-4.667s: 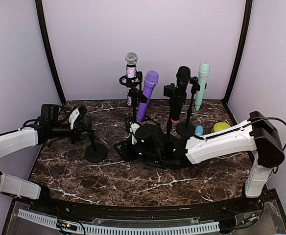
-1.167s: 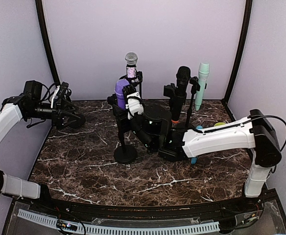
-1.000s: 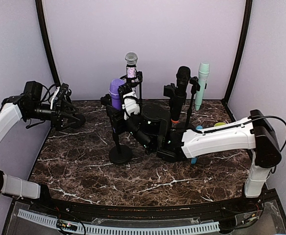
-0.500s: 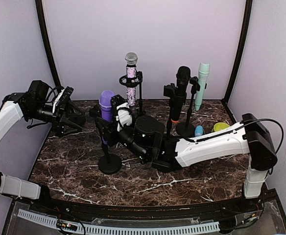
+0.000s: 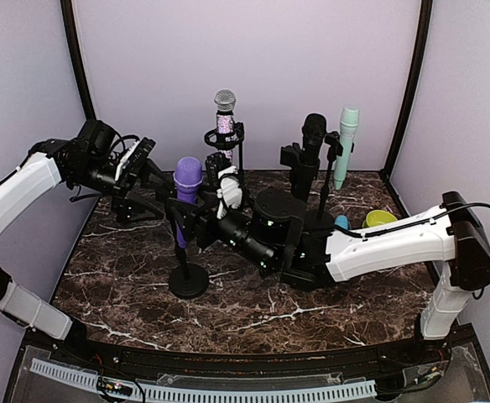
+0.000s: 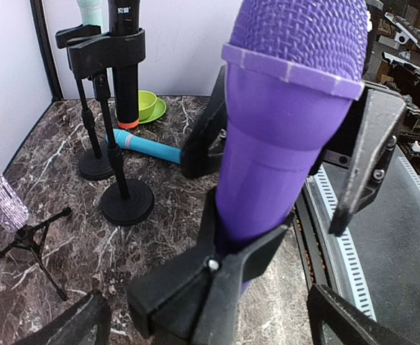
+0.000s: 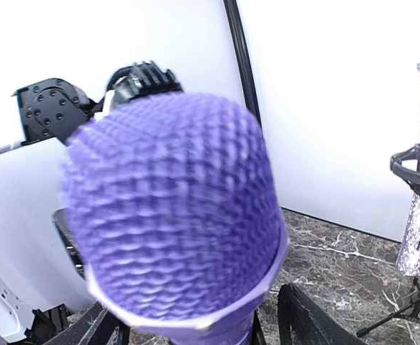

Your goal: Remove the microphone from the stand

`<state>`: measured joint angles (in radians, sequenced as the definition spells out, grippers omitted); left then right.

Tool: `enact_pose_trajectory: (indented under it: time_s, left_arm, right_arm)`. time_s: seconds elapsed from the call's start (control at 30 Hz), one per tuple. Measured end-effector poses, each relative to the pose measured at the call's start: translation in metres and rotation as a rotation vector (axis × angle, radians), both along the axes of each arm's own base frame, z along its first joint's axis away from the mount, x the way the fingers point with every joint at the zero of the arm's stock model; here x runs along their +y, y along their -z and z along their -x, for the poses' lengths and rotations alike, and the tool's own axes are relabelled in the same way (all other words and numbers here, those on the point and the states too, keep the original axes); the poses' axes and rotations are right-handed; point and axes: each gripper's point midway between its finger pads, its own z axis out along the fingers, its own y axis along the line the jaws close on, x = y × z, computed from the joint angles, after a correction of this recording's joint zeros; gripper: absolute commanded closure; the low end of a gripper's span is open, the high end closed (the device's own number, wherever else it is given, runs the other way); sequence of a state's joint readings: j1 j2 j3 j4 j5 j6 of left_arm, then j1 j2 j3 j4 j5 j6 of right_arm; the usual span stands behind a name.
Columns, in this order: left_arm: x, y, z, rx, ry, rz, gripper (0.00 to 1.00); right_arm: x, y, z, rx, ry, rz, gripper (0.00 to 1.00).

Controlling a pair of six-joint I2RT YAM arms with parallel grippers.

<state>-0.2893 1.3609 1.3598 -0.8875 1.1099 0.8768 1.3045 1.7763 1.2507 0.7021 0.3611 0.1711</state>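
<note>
A purple microphone (image 5: 186, 189) stands upright in the black clip of a stand (image 5: 188, 281) at the table's left middle. In the left wrist view the microphone (image 6: 282, 136) fills the centre, pinched in the clip (image 6: 217, 277). My left gripper (image 5: 154, 191) is open just left of it, and both fingers of the left gripper (image 6: 206, 320) stand wide on either side of the clip. My right gripper (image 5: 201, 217) is open on the microphone's right side. In the right wrist view the mesh head (image 7: 170, 215) hides most of the left gripper, and the right gripper's fingers flank the body.
At the back stand a glitter microphone (image 5: 225, 126) on a tripod, a black microphone (image 5: 310, 159) with an orange ring and a mint one (image 5: 346, 143). A blue microphone (image 5: 340, 223) lies by a green bowl (image 5: 379, 217). The purple walls are close.
The right gripper dragged the stand with the purple microphone left and forward, then spread its jaws. The left arm swung right, up to the microphone.
</note>
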Motion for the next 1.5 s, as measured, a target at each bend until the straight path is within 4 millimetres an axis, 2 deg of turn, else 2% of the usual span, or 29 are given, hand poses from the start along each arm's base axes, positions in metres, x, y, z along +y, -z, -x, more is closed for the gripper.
enact_pose_trajectory:
  time_s: [0.13,0.3,0.5,0.57,0.6,0.67,0.7,0.8,0.87,1.0,1.1,1.2,1.33,1.37,1.43,1.47,1.5]
  left_arm:
    - [-0.004,-0.007,-0.011,-0.045,0.013,-0.001,0.13]
    - [-0.006,-0.012,-0.016,-0.089,0.041,-0.004,0.45]
    - [-0.006,-0.007,-0.013,-0.112,0.079,-0.02,0.46]
    - [-0.005,-0.006,-0.013,-0.115,0.084,-0.023,0.51]
    - [-0.005,-0.005,-0.013,-0.117,0.086,-0.024,0.57]
    - [-0.005,-0.005,-0.012,-0.115,0.089,-0.024,0.76]
    - [-0.005,-0.005,-0.011,-0.111,0.089,-0.024,0.82]
    - [-0.005,-0.006,-0.01,-0.098,0.09,-0.019,0.95]
    - [-0.005,-0.006,-0.009,-0.091,0.089,-0.019,1.0]
    - [-0.005,-0.006,-0.009,-0.087,0.087,-0.019,1.0]
    - [-0.005,-0.006,-0.01,-0.088,0.082,-0.021,1.0]
    - [-0.005,-0.006,-0.011,-0.091,0.075,-0.025,1.0]
    - [-0.004,-0.006,-0.012,-0.098,0.065,-0.029,0.98]
    - [-0.004,-0.006,-0.012,-0.099,0.063,-0.029,0.94]
    - [-0.004,-0.006,-0.012,-0.101,0.055,-0.033,0.81]
    - [-0.004,-0.006,-0.013,-0.103,0.051,-0.035,0.73]
    - [-0.004,-0.006,-0.013,-0.103,0.048,-0.037,0.61]
  right_arm:
    - [0.004,-0.005,0.004,-0.004,-0.031,0.023,0.34]
    - [0.008,-0.017,0.001,-0.012,-0.05,0.033,0.41]
    - [0.007,-0.014,-0.005,-0.009,-0.049,0.047,0.53]
    - [0.007,-0.014,-0.005,-0.01,-0.052,0.048,0.59]
    - [0.007,-0.014,-0.005,-0.013,-0.052,0.05,0.61]
    - [0.006,-0.013,-0.007,-0.02,-0.045,0.058,0.66]
    - [0.006,-0.013,-0.008,-0.024,-0.043,0.062,0.66]
    - [0.006,-0.011,-0.009,-0.022,-0.047,0.069,0.67]
    - [0.006,-0.01,-0.009,-0.021,-0.05,0.073,0.67]
    - [0.004,-0.011,-0.008,-0.018,-0.054,0.091,0.69]
    - [-0.003,-0.019,-0.006,-0.018,-0.054,0.094,0.7]
    - [-0.02,-0.044,0.0,-0.023,-0.053,0.063,0.72]
    - [-0.072,-0.095,0.01,-0.016,-0.024,-0.051,0.72]
    - [-0.085,-0.105,0.012,-0.007,-0.012,-0.08,0.73]
    - [-0.114,-0.12,0.013,0.029,0.027,-0.133,0.75]
    - [-0.128,-0.122,0.012,0.06,0.053,-0.154,0.76]
    - [-0.136,-0.12,0.011,0.079,0.071,-0.156,0.77]
